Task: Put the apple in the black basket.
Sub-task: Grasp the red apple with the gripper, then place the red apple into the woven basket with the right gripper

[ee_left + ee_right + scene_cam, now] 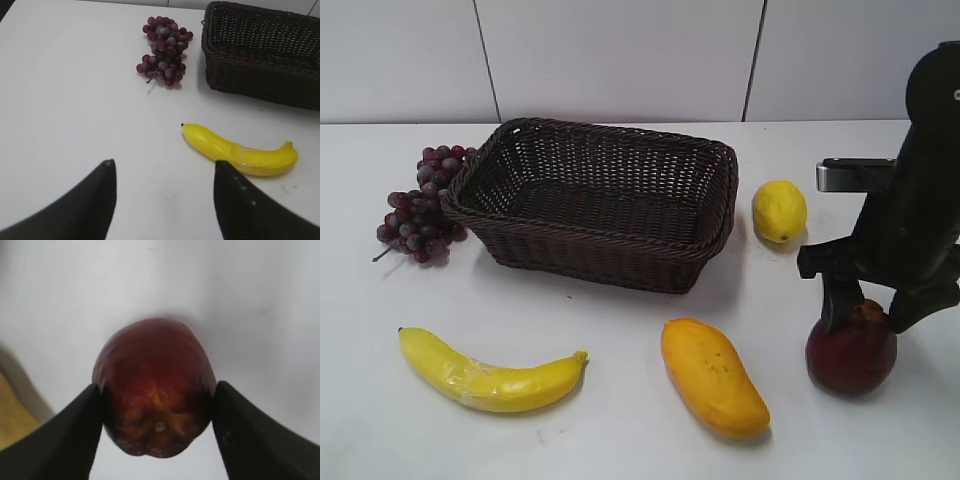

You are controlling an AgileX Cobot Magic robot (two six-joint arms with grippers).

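Observation:
The dark red apple point(851, 355) rests on the white table at the front right. My right gripper point(875, 310) comes down on it from above, with one finger pressed against each side. In the right wrist view the apple point(155, 385) fills the gap between the two fingers of the right gripper point(157, 386). The black basket point(590, 250) stands at the back middle and looks empty; it also shows in the left wrist view point(260, 85). My left gripper point(165, 162) is open and empty above bare table, out of the exterior view.
Purple grapes point(420, 205) point(164, 50) lie left of the basket. A banana point(490, 375) point(240, 152) lies at the front left. A mango point(712, 375) lies between banana and apple. A lemon point(779, 210) sits right of the basket.

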